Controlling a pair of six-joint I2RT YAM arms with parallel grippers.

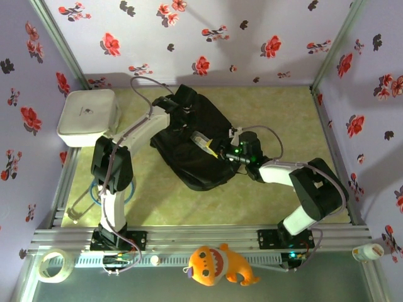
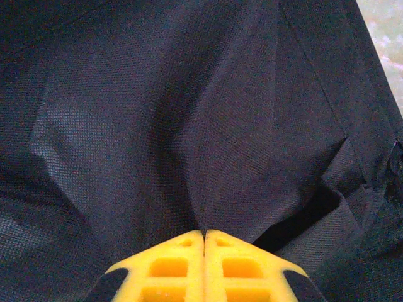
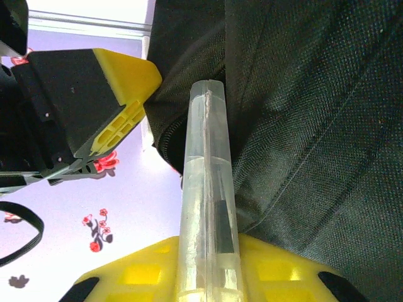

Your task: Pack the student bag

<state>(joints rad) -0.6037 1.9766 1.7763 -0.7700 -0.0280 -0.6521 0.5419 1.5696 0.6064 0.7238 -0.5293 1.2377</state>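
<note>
Two arms reaching onto one student bag (image 1: 192,148), black, slumped and creased in the middle of the table (image 1: 283,113), well apart from the white case (image 1: 88,116) at the far left corner. Bag's mouth hard to make out from above: black on black, partly covered by both wrists.

Left gripper (image 2: 204,234): yellow fingers pressed flat together, no gap, closed tight on a ridge of the bag's cloth, folds fanning upward from the seam between the tips. Finger bases cut off by the lower edge; a dark hollow to the right of the tips, depth unreadable.

Right gripper (image 3: 211,246): narrow, clamped on a clear tube (image 3: 206,182) standing between its yellow fingers and pointing away from the camera. Something dark inside the tube, not identifiable. Tube's rounded end lying against the bag's cloth, just beside a zipper edge; lower end lost below the frame. To its left, the left gripper's black-and-yellow finger right against that same edge.

On the front rail, an orange plush toy (image 1: 220,265); near the left corner, a roll of tape (image 1: 53,264); at the right corner, a small white and yellow object (image 1: 368,252), too small to name.
</note>
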